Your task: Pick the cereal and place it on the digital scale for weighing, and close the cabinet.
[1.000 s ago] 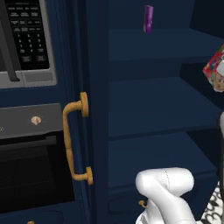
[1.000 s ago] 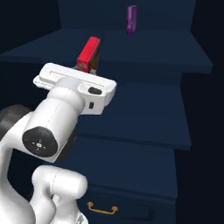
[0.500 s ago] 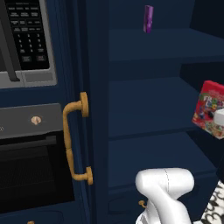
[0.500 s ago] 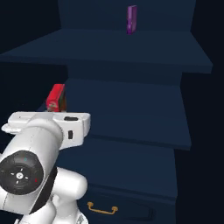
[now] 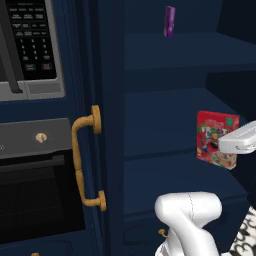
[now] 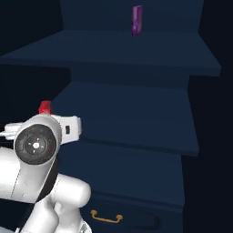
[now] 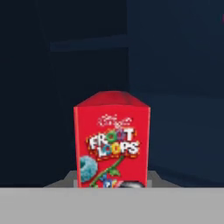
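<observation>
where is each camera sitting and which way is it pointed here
Left base view: behind the arm's left, facing the open cabinet; white arm lower right, cereal held off the shelves.
Right base view: behind its right, same shelves; arm lower left.
Hand view: along the gripper, shut on the cereal.
Both base views share the purple packet.

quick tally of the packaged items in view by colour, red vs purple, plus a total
red: 1, the cereal box, held by the gripper
purple: 1, the slim packet on the upper cabinet shelf
total: 2
</observation>
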Available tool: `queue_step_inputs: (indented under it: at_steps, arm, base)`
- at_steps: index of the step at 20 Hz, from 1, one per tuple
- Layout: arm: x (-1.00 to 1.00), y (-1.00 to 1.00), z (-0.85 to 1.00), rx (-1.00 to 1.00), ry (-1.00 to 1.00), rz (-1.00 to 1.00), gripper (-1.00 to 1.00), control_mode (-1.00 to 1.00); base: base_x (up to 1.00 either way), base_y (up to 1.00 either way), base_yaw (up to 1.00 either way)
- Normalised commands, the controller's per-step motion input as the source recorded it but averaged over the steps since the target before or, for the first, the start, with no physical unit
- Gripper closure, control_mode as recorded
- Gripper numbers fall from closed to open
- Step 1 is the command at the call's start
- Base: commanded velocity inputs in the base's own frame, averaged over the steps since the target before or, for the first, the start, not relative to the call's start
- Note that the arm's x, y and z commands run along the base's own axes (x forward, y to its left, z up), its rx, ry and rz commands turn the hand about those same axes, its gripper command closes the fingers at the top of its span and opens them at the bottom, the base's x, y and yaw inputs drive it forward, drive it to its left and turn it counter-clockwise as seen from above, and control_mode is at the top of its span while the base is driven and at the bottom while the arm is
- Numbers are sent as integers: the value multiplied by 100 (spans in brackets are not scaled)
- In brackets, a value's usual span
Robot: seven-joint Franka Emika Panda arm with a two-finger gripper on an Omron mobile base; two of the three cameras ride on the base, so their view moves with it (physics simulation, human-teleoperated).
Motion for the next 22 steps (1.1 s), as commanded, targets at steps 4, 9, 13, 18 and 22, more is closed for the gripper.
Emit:
queue_step_inputs:
  at_steps: [4,9,13,18,22]
  arm:
    - [56,14,-51,4,0,15,100,-100]
    - [12,16,-75,6,-5,12,100,-100]
    - [-99,1,-63,12,-34,-2,100,-100]
    - [-100,53,-90,17,-37,-31,100,-100]
    - [43,78,-66,34,-20,-48,100,-100]
  base:
    - [0,0,0]
    - [0,0,0]
    - [0,0,0]
    - [0,0,0]
    - [0,0,0]
